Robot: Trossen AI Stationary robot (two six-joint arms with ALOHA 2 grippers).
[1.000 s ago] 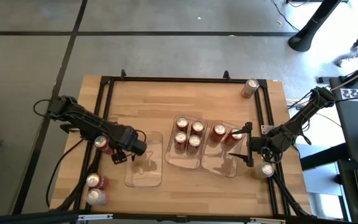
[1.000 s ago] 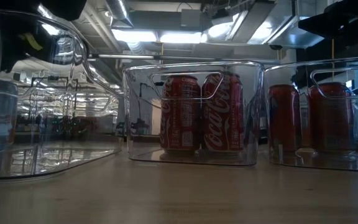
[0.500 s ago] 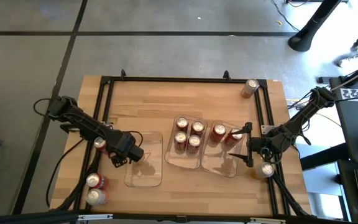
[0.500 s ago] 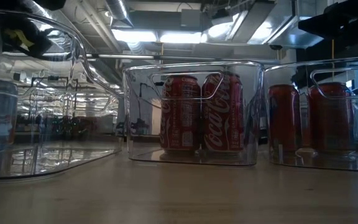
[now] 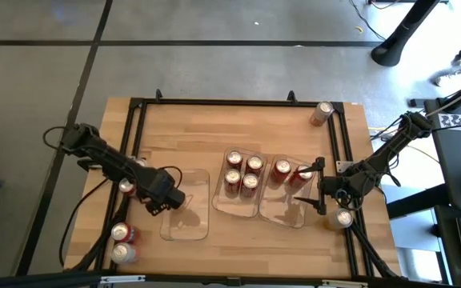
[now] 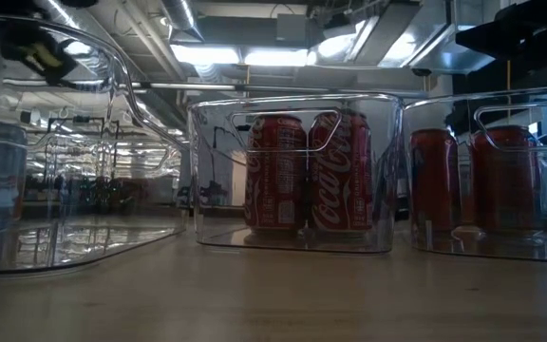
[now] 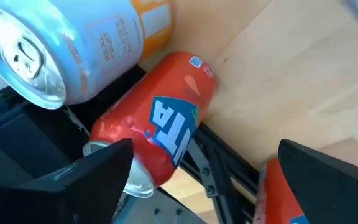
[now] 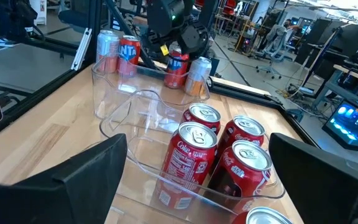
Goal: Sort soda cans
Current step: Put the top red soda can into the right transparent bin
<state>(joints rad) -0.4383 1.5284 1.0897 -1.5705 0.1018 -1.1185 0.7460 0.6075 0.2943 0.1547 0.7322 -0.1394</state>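
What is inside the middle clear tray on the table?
The middle tray holds four upright red cans, packed in a square. The low view shows only the front two; they hide the back pair.

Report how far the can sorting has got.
Done: four red cans sit in the middle tray and two in the right tray. In hand: nothing; the open left gripper hovers by the empty left tray. Left: loose cans near the table's left edge and right side.
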